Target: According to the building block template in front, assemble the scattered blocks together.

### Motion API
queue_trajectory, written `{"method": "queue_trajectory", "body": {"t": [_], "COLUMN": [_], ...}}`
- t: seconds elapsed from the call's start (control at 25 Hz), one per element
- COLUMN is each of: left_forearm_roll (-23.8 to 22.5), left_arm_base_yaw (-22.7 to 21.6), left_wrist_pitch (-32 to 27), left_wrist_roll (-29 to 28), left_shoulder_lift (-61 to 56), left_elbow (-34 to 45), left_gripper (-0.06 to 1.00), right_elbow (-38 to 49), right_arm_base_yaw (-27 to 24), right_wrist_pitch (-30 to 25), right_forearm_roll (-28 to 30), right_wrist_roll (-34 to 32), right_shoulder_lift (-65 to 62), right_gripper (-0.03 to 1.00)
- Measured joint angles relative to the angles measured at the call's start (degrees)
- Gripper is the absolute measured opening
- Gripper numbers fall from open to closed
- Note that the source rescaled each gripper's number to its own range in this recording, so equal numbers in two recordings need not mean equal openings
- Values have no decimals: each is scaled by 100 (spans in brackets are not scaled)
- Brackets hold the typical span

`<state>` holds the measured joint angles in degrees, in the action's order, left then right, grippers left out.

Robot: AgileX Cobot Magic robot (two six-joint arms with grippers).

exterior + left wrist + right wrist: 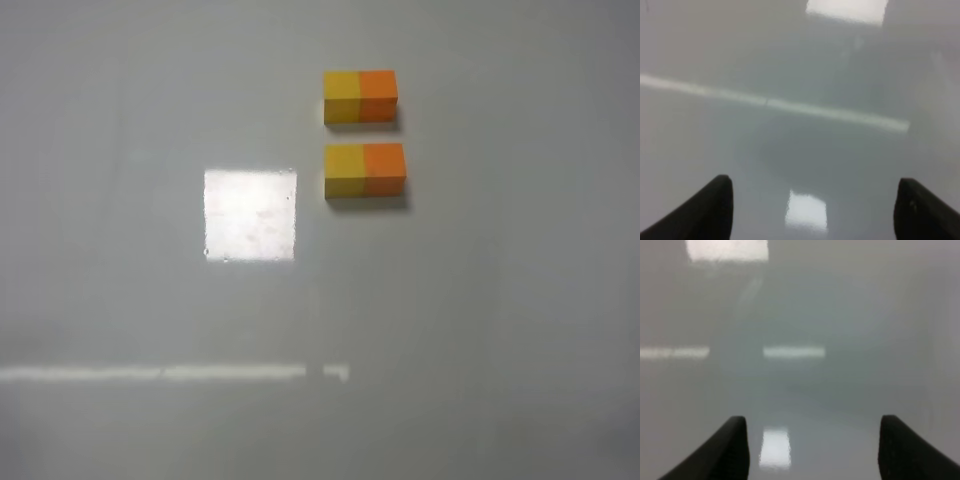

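Observation:
Two yellow-and-orange bars lie on the grey table at the upper right of the exterior high view. The farther bar is the building block template [360, 96], yellow half on the left and orange half on the right. Just in front of it, the yellow block [345, 171] and the orange block [385, 168] sit pressed side by side in the same order. Neither arm appears in that view. My left gripper [815, 181] is open over bare table, and my right gripper [812, 419] is open with nothing between its fingers. No block shows in either wrist view.
The glossy grey table [480, 330] fills the scene. It carries a bright square light reflection [250, 215] left of the blocks and a thin bright stripe [170, 373] nearer the front.

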<state>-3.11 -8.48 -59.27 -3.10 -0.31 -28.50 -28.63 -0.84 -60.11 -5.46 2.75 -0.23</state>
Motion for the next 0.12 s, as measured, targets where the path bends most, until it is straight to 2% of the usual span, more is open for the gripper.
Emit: {"method": "queue_trajectory", "body": {"t": [0.12], "left_forearm_roll": [0], "left_arm_base_yaw": [0], "left_wrist_pitch": [0], "left_wrist_roll": [0], "left_shoulder_lift": [0], "left_elbow": [0], "left_gripper": [77], "right_elbow": [0], "right_arm_base_yaw": [6], "right_wrist_pitch": [6], "right_forearm_roll": [0], "right_wrist_roll": [-5], "right_shoulder_lift": [0], "right_gripper": [38]}}
